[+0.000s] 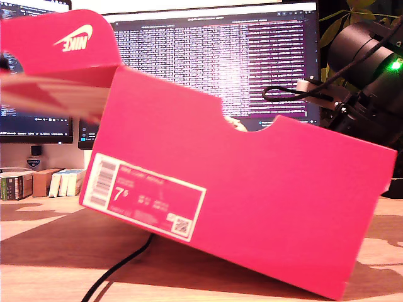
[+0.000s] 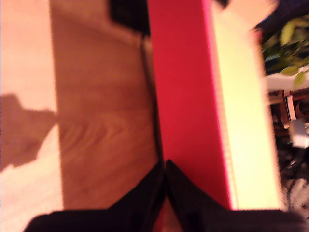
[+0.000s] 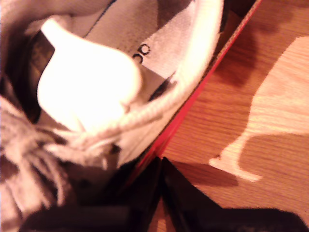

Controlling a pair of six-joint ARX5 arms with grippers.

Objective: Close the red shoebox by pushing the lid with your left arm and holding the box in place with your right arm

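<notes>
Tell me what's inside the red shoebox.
The second wrist view shows a light-coloured shoe with laces inside the red shoebox. In the exterior view the box wall hides nearly all of it; whether a second shoe is there cannot be seen.

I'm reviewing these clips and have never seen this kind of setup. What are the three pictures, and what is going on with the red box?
One picture comes from a fixed camera in front of the wooden table. It shows a red shoebox, tilted, with its lid raised. A black robot arm sits behind at the exterior view's right. The other two pictures come from cameras mounted on each arm's gripper. My first gripper rests shut at the box's outer wall. My second gripper sits shut at the box's rim, looking in at a pale shoe. Neither visibly holds anything.
</notes>
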